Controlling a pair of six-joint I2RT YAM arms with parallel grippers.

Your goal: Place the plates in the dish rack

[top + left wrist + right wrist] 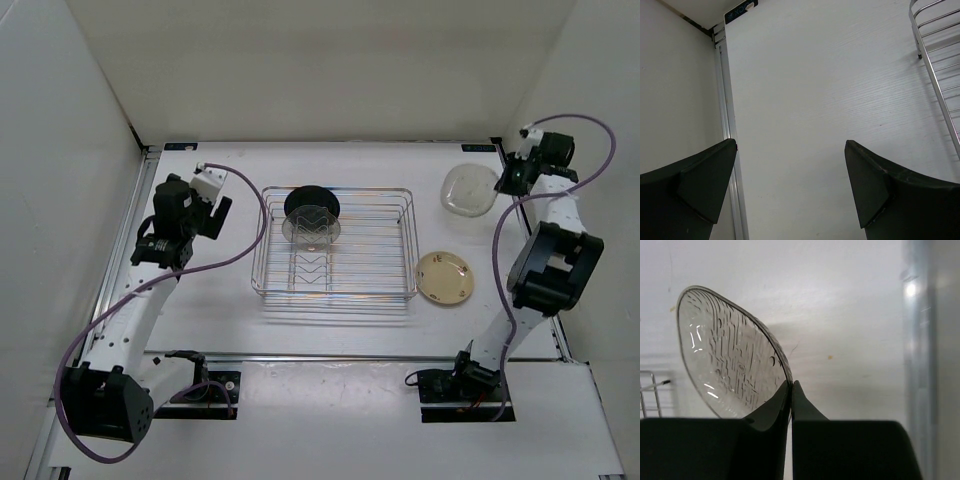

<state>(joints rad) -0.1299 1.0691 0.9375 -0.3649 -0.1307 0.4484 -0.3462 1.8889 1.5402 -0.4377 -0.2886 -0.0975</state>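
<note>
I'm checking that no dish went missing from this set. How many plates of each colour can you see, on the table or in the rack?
Black plate: 1
Clear plate: 2
Cream plate: 1
Total: 4

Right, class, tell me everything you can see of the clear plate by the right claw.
The clear plate is small, round, shallow, glass-like, with fine streaky texture and faint specks. It is held above the far right of the table, outside the dish rack, beyond the cream plate. The right claw is shut on its rim, apparently pinching it. It is tipped, not lying flat.
</note>
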